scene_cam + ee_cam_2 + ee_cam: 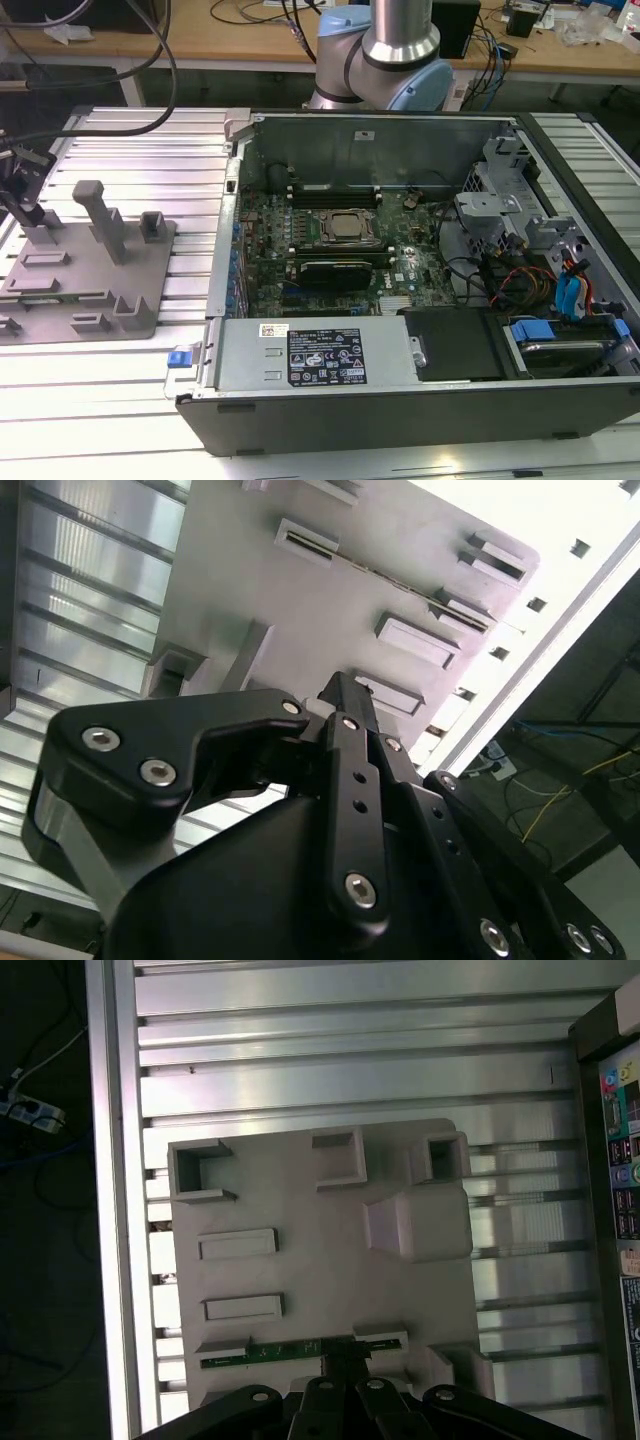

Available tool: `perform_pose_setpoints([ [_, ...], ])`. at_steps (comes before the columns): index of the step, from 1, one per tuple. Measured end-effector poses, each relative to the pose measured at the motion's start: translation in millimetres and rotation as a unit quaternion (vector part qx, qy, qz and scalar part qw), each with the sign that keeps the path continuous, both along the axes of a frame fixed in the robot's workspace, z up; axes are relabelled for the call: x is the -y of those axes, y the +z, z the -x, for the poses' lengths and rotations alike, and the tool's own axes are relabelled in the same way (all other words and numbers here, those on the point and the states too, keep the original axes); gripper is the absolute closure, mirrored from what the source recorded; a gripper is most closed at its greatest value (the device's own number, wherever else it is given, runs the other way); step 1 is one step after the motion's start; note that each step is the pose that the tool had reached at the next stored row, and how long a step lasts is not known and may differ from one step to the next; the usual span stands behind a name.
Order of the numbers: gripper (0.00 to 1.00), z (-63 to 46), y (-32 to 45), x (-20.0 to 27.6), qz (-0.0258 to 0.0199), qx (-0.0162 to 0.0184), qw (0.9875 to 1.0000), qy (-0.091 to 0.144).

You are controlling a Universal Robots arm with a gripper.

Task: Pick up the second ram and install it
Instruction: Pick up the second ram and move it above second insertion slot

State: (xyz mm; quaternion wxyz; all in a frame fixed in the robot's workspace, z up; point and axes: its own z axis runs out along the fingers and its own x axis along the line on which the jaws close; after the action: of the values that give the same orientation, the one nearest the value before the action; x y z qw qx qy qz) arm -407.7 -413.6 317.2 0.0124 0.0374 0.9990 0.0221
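Note:
The second ram (270,1355) is a thin dark-green stick standing on edge in a slot of the grey fixture plate (320,1280). In the second wrist view the ram (410,588) is a thin dark line across the plate, and in the exterior view the ram (60,295) lies near the plate's front. My gripper (345,1358) hangs above the plate, over the ram's middle, apart from it. The gripper (345,688) looks shut with nothing in it. In the exterior view the gripper (25,210) is at the far left, over the fixture plate (140,260).
The open computer case (350,125) lies to the exterior view's right of the plate. Inside are the processor (345,228), dark memory slots (335,190) behind it and a black expansion card (345,270) in front. One tall post rises from the plate. The ribbed aluminium table (200,180) lies under everything.

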Motion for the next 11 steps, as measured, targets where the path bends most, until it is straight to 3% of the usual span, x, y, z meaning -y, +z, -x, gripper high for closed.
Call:
perform_pose_setpoints([
  [4,0.92,0.1,-0.2,0.0,0.0000,0.0001,1.0000,0.000],
  [6,0.92,0.3,-0.1,-0.1,0.0000,0.0000,0.9997,0.023],
  [7,0.92,0.2,-0.1,0.0,0.0000,0.0000,0.9988,0.050],
  [9,0.92,0.2,-0.2,0.0,0.0000,0.0000,0.9968,0.080],
  [11,0.92,0.2,-0.2,0.0,0.0000,0.0000,0.9929,0.119],
])
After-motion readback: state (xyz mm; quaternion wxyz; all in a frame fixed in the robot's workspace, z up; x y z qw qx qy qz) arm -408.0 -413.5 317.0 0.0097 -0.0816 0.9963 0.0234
